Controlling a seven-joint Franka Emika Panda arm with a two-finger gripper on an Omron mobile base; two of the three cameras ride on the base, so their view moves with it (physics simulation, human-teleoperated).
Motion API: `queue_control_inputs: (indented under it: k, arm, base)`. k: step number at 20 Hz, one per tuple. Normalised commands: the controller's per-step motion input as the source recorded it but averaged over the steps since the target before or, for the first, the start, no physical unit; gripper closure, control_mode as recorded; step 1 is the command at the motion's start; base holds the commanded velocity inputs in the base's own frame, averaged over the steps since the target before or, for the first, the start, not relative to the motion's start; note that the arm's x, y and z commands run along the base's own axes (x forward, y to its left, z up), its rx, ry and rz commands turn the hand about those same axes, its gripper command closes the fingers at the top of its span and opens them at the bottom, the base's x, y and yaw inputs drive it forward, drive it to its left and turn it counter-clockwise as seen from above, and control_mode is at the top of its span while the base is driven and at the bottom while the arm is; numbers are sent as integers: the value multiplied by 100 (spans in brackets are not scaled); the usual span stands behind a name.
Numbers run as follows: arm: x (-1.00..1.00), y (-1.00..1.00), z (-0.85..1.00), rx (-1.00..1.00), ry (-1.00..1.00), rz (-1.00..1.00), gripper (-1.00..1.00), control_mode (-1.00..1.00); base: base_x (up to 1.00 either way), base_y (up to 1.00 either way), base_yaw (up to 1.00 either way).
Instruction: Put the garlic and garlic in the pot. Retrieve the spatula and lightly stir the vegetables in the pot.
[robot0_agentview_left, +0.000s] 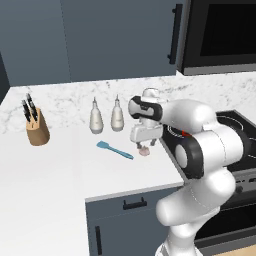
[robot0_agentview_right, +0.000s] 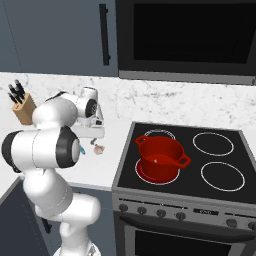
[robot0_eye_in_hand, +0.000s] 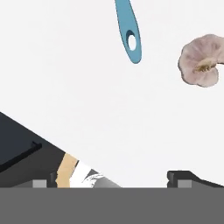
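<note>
Jaws wide open, empty, above garlic (robot0_eye_in_hand: 200, 60) on white tabletop (robot0_agentview_left: 60, 170); spatula (robot0_agentview_left: 114, 150) just beside; red pot (robot0_agentview_right: 160, 158) on stove (robot0_agentview_right: 220, 170).

the spatula (robot0_eye_in_hand: 129, 30) blade is cut off by the hand view's top edge.

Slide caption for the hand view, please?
Open claw above white counter, garlic bulb and spatula handle ahead.

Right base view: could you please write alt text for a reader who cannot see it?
The robot's open hand hangs over a garlic bulb on the white counter. To the right, a red pot stands on the stove's front left burner. A knife block stands far left.
</note>
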Motion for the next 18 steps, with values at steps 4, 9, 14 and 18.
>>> queue_control_inputs:
  k: [4, 9, 14, 18]
  arm:
    - [42, -6, -25, 0, 0, -5, -100, -100]
    - [40, -14, -42, -6, -8, -12, -100, -100]
    - [24, -1, -44, -6, -11, -11, -100, -100]
    - [24, -3, -28, 0, -4, -10, -100, -100]
  base:
    - [0, 0, 0]
    - [0, 0, 0]
    - [0, 0, 0]
    - [0, 0, 0]
